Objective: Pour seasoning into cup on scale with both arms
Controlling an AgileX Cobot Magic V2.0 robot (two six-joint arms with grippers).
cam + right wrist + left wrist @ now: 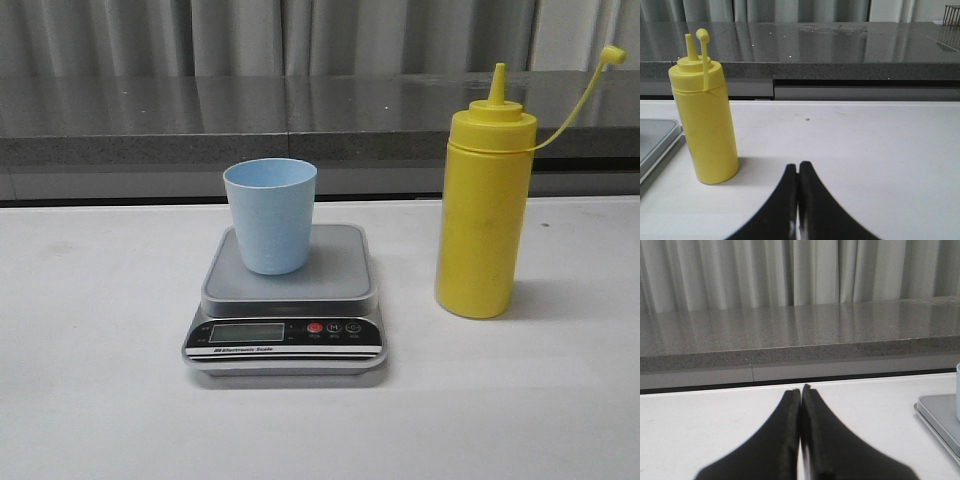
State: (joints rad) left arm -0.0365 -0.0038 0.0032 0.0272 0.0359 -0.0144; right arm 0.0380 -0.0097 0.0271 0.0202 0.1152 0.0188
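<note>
A: Right, what are you seeing on front view?

B: You're looking at the cup [270,215] sitting upright on the scale [286,310], centre frame. Seasoning bottle [483,210] is standing right of centre on the white table [90,380], apart from the scale, cap hanging off its tether at upper right.

A: Grippers?

B: Neither is showing in front view. Left gripper [801,392] is sitting with fingers pressed together, gripping nothing; scale edge is peeking in at lower right. Right gripper [798,167] is likewise closed and empty, with the bottle showing at the left of its frame.
</note>
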